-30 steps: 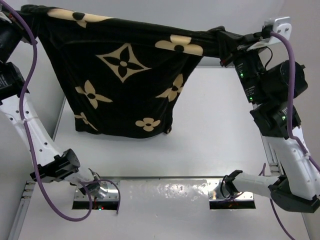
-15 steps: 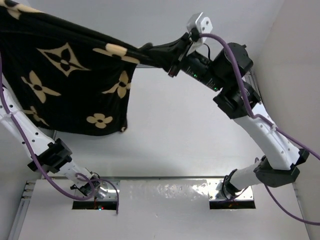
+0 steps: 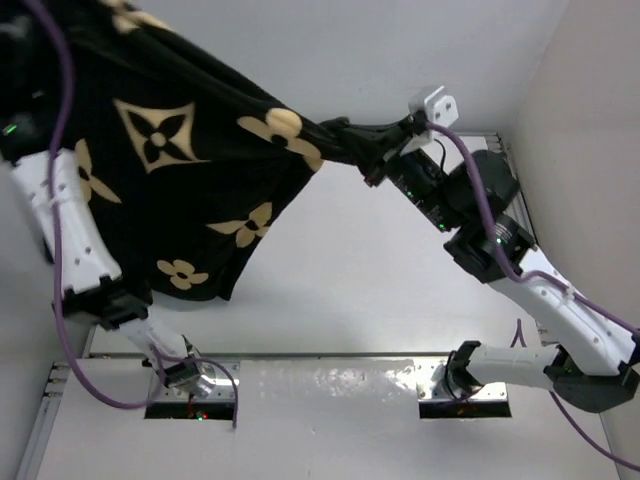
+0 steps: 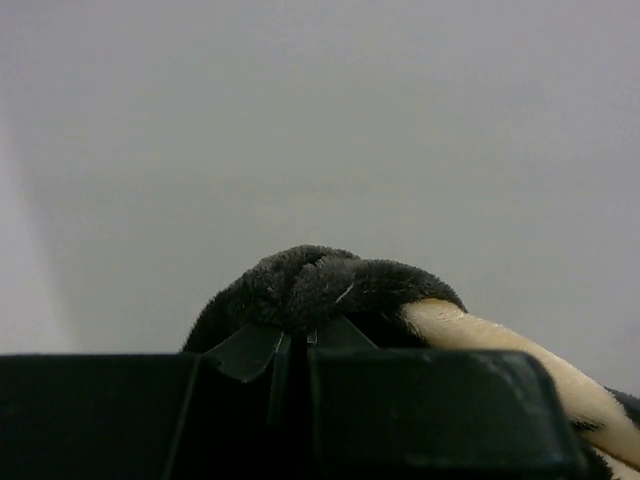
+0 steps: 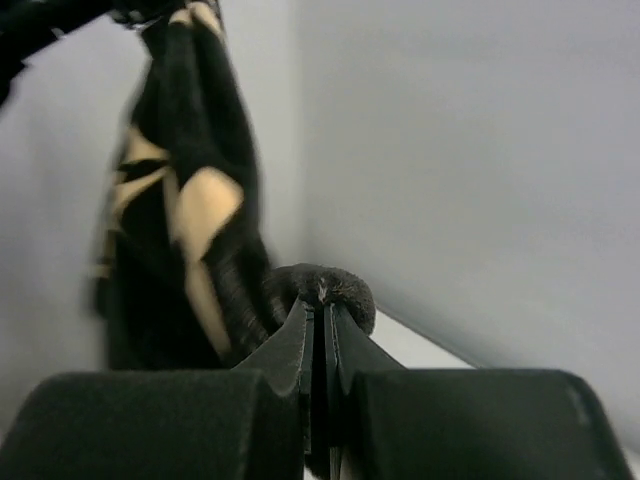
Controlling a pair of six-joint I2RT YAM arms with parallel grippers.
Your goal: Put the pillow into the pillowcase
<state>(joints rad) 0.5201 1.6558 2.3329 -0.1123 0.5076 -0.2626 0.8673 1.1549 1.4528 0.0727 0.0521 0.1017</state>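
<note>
I see the black pillowcase with tan flowers hanging up in the air over the white bench. It stretches from the far left corner across to the middle. My left gripper is pressed together on a bunched-up black bit of the cloth, and my right gripper is pinching another fuzzy black corner of it. The loose bottom of the pillowcase hangs down over the left side of the bench.

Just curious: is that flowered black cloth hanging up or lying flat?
Hanging: the cloth sags between the left hand and right hand, each pinching it.
</note>
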